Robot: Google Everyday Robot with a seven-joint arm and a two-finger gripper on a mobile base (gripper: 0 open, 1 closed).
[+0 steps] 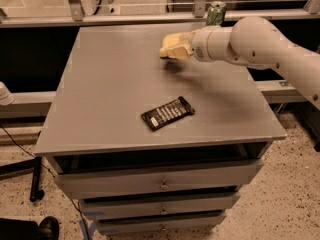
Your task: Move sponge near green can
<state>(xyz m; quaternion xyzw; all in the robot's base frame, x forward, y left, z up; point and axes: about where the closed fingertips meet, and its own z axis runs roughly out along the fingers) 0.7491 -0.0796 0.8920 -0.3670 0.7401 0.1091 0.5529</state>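
Note:
The dark sponge (pixel 168 44) is held in my gripper (pixel 176 49), which is shut on it, a little above the far part of the grey table (pixel 110 84); only its edge shows. The green can (pixel 216 13) stands upright at the table's far edge, up and to the right of the sponge, partly behind my white arm (pixel 250 41). The arm reaches in from the right.
A flat black snack bar wrapper (pixel 167 113) lies near the table's front middle. A metal rail and glass panel run along the back edge. Drawers sit below the tabletop. A dark shoe shows at the bottom left on the floor.

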